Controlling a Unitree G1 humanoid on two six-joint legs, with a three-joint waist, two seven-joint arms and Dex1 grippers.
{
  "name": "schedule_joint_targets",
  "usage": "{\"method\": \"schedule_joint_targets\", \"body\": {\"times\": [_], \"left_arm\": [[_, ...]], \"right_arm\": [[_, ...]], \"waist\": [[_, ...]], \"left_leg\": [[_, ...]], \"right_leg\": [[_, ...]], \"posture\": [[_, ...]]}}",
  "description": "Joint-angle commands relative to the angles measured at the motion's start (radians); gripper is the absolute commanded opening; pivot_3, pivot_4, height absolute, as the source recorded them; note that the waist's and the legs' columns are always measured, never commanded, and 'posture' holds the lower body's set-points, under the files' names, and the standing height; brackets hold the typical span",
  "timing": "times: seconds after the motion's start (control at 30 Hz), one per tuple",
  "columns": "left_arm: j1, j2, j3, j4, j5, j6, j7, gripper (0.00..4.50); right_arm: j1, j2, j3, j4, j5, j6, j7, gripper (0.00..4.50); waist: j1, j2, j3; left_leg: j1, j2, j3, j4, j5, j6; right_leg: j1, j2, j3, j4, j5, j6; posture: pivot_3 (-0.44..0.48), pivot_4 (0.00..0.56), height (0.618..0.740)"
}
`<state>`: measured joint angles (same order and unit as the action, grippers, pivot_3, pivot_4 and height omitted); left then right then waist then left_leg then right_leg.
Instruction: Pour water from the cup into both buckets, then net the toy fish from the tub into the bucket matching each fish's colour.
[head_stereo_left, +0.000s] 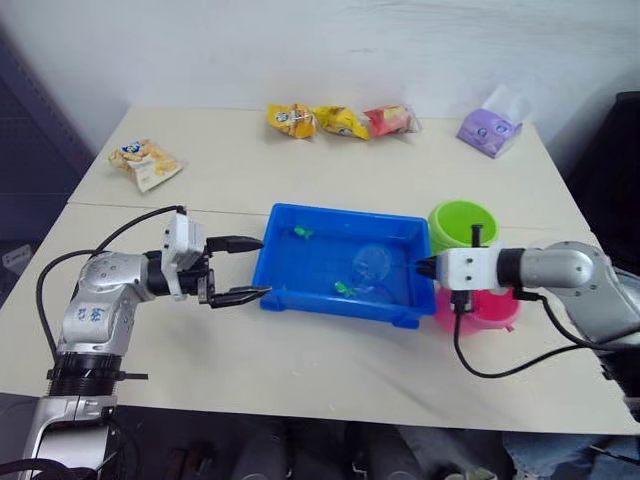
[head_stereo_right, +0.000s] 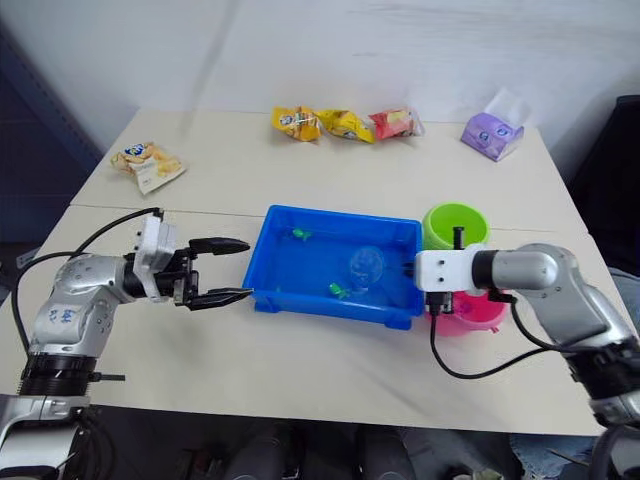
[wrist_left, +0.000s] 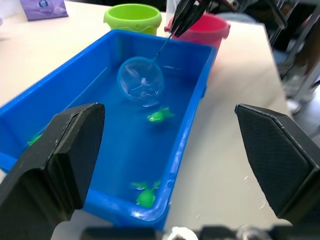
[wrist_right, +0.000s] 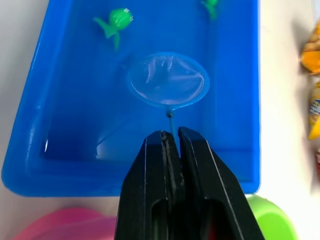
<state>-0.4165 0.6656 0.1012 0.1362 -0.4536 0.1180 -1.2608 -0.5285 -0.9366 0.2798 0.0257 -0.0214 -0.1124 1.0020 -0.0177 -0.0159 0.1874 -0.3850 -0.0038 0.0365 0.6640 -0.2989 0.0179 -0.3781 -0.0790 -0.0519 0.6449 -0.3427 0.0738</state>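
The blue tub (head_stereo_left: 335, 303) sits mid-table with water in it. Green toy fish (head_stereo_left: 303, 233) (head_stereo_left: 345, 289) float inside, and a further one lies near the tub's left end (wrist_left: 35, 139). My right gripper (wrist_right: 172, 137) is at the tub's right rim, shut on the thin handle of the net (wrist_right: 167, 80). The net's light-blue hoop lies in the water, with no fish in it. The lime green bucket (head_stereo_left: 462, 225) and the pink bucket (head_stereo_left: 480, 308) stand just right of the tub. My left gripper (head_stereo_right: 250, 268) is open just off the tub's left end, holding nothing. The cup is partly in view.
Snack packets (head_stereo_left: 340, 121) line the table's far edge, and another packet (head_stereo_left: 145, 163) lies at the far left. A purple tissue pack (head_stereo_left: 490, 130) sits at the far right. The right arm's cable (head_stereo_left: 500, 365) trails over the table in front of the pink bucket.
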Motion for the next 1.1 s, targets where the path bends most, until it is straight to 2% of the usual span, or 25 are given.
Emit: {"method": "schedule_joint_targets", "body": {"times": [0.03, 0.13, 0.3, 0.4, 0.57, 0.87, 1.1], "left_arm": [[0.011, 0.046, 0.031, 0.012, 0.008, -0.037, -0.027, 4.49], [0.017, 0.085, 0.035, 0.03, 0.014, -0.05, -0.05, 4.49], [0.006, 0.201, 0.071, 0.116, -0.007, 0.022, -0.112, 4.49], [0.004, 0.23, 0.08, 0.165, 0.005, -0.002, -0.134, 4.49], [0.015, 0.231, 0.083, 0.146, -0.004, 0.011, -0.143, 4.49], [0.037, 0.188, 0.104, 0.093, 0.001, -0.016, -0.065, 4.49], [0.102, 0.214, 0.164, 0.092, -0.023, 0.027, -0.049, 4.49]], "right_arm": [[-0.041, 0.032, 0.016, 0.012, -0.026, -0.018, 0.047, 0.0], [-0.051, 0.056, 0.022, 0.014, -0.028, -0.003, 0.078, 0.0], [-0.042, 0.096, 0.016, -0.01, -0.01, 0.038, 0.11, 0.0], [-0.033, 0.106, 0.01, -0.023, -0.007, 0.055, 0.125, 0.0], [0.0, 0.127, -0.005, -0.052, 0.01, 0.089, 0.122, 0.0], [0.071, 0.151, -0.041, -0.115, 0.03, 0.142, 0.085, 0.0], [0.143, 0.175, -0.082, -0.194, 0.075, 0.223, 0.053, 0.0]], "waist": [[-0.003, 0.0, 0.0], [-0.008, 0.0, 0.0], [-0.01, 0.0, 0.0], [-0.01, 0.0, 0.0], [-0.008, 0.0, 0.0], [-0.009, 0.0, 0.001], [-0.01, 0.0, 0.001]], "left_leg": [[0.0, 0.0, 0.0, 0.0, 0.0, 0.0], [0.0, 0.0, 0.0, 0.0, 0.0, 0.0], [0.0, 0.0, 0.0, 0.0, 0.0, 0.0], [0.0, 0.0, 0.0, 0.0, 0.0, 0.0], [-0.001, 0.0, 0.0, 0.0, -0.001, 0.0], [-0.001, 0.0, 0.0, 0.0, -0.001, 0.0], [-0.001, 0.0, 0.0, -0.002, -0.001, 0.0]], "right_leg": [[0.0, 0.0, 0.0, 0.0, 0.0, 0.0], [0.0, 0.0, 0.0, 0.0, 0.0, 0.0], [0.0, 0.0, 0.0, 0.0, 0.0, 0.0], [-0.001, -0.001, 0.0, 0.0, 0.0, 0.0], [-0.001, -0.001, 0.0, 0.0, 0.0, 0.0], [-0.001, -0.001, 0.0, 0.0, 0.0, 0.0], [-0.002, -0.001, 0.0, 0.0, 0.0, 0.0]], "posture": [[0.0, 0.15, 0.74], [0.0, 0.15, 0.74], [0.0, 0.15, 0.74], [0.0, 0.15, 0.74], [0.0, 0.15, 0.74], [0.0, 0.15, 0.74], [0.0, 0.15, 0.74]]}}
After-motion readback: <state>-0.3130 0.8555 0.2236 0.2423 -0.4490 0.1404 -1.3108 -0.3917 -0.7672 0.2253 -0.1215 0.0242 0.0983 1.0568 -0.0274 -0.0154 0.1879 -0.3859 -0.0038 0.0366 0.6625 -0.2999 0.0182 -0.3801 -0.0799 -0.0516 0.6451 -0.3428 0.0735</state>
